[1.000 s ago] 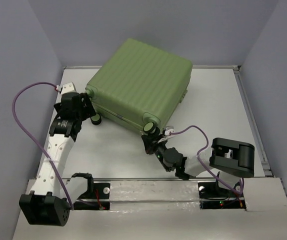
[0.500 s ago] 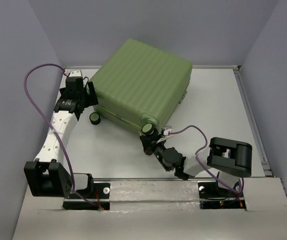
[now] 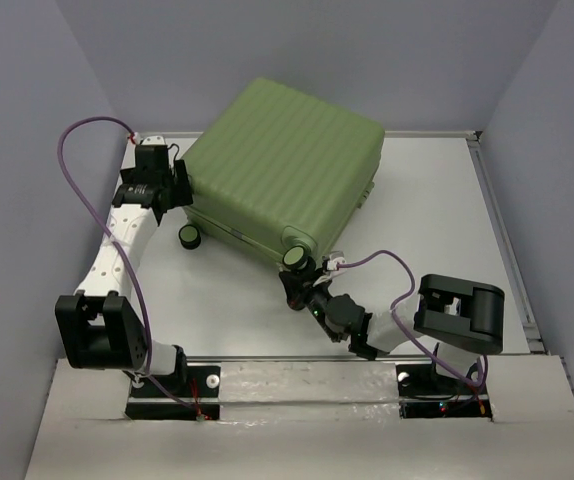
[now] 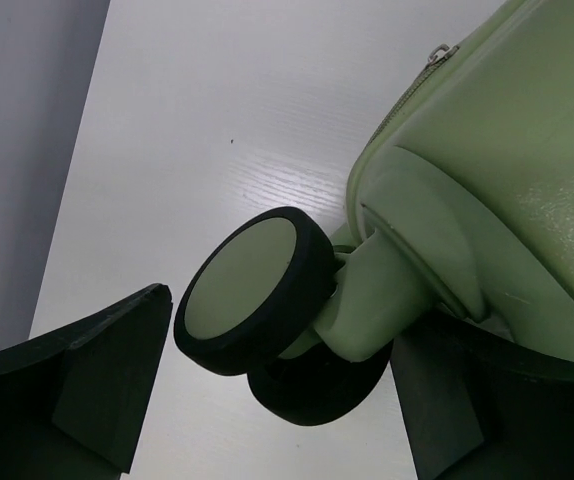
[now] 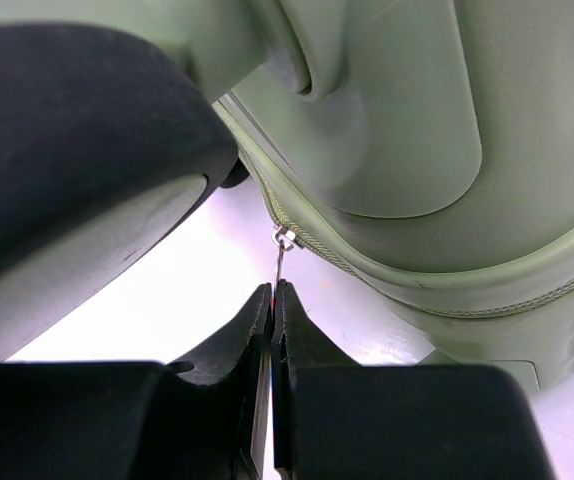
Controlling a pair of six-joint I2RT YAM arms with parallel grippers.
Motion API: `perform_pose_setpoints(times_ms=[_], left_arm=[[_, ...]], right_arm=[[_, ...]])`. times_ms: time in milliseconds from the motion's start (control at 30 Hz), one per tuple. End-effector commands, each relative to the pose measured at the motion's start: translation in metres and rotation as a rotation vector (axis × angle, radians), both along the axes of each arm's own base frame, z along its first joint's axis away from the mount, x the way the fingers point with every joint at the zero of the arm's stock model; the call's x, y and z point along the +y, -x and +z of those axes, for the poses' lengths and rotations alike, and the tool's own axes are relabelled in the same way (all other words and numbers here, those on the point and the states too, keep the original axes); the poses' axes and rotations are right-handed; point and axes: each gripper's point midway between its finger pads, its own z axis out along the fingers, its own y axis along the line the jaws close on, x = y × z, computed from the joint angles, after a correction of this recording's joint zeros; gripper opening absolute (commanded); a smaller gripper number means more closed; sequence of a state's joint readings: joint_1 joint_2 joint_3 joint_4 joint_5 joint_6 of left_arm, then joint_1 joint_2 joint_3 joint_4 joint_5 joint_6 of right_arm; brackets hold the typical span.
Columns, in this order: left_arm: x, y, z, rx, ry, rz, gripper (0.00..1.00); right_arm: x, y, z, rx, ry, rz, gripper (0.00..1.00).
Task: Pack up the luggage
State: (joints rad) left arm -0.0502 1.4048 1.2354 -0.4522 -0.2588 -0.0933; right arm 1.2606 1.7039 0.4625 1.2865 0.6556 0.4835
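Note:
The luggage (image 3: 285,168) is a light-green ribbed suitcase lying closed on the table. My left gripper (image 3: 177,190) is at its left corner. In the left wrist view it (image 4: 282,400) is open, and a black-and-green double wheel (image 4: 252,290) sits between the two fingers without being gripped. My right gripper (image 3: 295,287) is at the near corner, just below another wheel (image 3: 294,257). In the right wrist view it (image 5: 273,300) is shut on the thin metal zipper pull (image 5: 281,258) that hangs from the zipper track (image 5: 337,262).
The left wheel (image 3: 189,236) sticks out over the white table (image 3: 437,220). Grey walls close in the left, back and right. A raised rail (image 3: 507,250) runs along the table's right edge. The purple cable (image 3: 77,150) loops out beside the left arm.
My left arm has moved a little toward the back, and its gripper is still at the suitcase's left corner. The right gripper has stayed on the zipper pull.

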Motion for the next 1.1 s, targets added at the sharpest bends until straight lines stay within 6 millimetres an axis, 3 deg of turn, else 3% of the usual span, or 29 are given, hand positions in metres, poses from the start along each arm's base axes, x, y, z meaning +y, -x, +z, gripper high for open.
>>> perform_pose_setpoints(times_ms=[0, 67, 167, 233, 300, 333, 400, 500, 533, 567, 600, 633, 700, 733, 800, 833, 1067], left_arm=[[-0.017, -0.024, 0.022, -0.080, 0.025, -0.089, 0.94], [-0.026, -0.028, 0.022, -0.078, 0.024, -0.121, 0.92], [-0.036, -0.032, 0.023, -0.078, 0.020, -0.154, 0.73], [-0.040, -0.032, 0.019, -0.068, 0.023, -0.168, 0.50], [-0.046, -0.030, 0.013, -0.057, 0.030, -0.187, 0.13], [-0.050, -0.029, 0.012, -0.057, 0.038, -0.198, 0.06], [-0.062, -0.024, 0.006, -0.043, 0.049, -0.229, 0.06], [-0.104, -0.004, -0.002, -0.038, 0.063, -0.331, 0.06], [-0.116, 0.008, -0.015, -0.013, 0.092, -0.352, 0.06], [-0.134, 0.017, -0.007, -0.052, 0.127, -0.397, 0.06], [-0.147, 0.032, -0.023, -0.024, 0.191, -0.435, 0.06], [-0.157, 0.039, -0.011, -0.077, 0.231, -0.465, 0.06], [-0.168, 0.054, -0.011, -0.093, 0.302, -0.505, 0.06], [-0.174, 0.068, -0.012, -0.099, 0.348, -0.537, 0.06], [-0.184, 0.087, -0.014, -0.095, 0.388, -0.579, 0.06], [-0.188, 0.096, -0.004, -0.123, 0.413, -0.597, 0.06], [-0.229, 0.143, 0.006, -0.130, 0.518, -0.763, 0.06]], right_arm=[[0.029, 0.036, 0.022, -0.013, -0.097, 0.201, 0.07], [0.028, 0.036, 0.021, -0.011, -0.094, 0.199, 0.07], [0.026, 0.036, 0.021, -0.010, -0.094, 0.196, 0.07], [0.024, 0.036, 0.020, -0.008, -0.091, 0.193, 0.07], [0.020, 0.032, 0.023, -0.009, -0.097, 0.178, 0.07], [0.017, 0.032, 0.023, -0.007, -0.097, 0.172, 0.07], [0.010, 0.033, 0.023, -0.003, -0.095, 0.167, 0.07], [-0.003, 0.028, 0.035, -0.005, -0.096, 0.148, 0.07], [-0.012, 0.020, 0.029, 0.010, -0.057, 0.123, 0.07], [-0.017, 0.020, 0.044, 0.000, -0.079, 0.130, 0.07], [-0.023, 0.018, 0.037, 0.023, -0.036, 0.125, 0.07], [-0.027, 0.013, 0.041, 0.025, -0.028, 0.133, 0.07], [-0.034, 0.012, 0.058, 0.020, -0.022, 0.142, 0.07], [-0.037, 0.010, 0.051, 0.049, 0.042, 0.136, 0.07], [-0.053, 0.004, 0.056, 0.059, 0.063, 0.108, 0.07], [-0.058, 0.003, 0.057, 0.064, 0.067, 0.111, 0.07], [-0.126, -0.017, 0.065, 0.098, 0.150, -0.023, 0.07]])
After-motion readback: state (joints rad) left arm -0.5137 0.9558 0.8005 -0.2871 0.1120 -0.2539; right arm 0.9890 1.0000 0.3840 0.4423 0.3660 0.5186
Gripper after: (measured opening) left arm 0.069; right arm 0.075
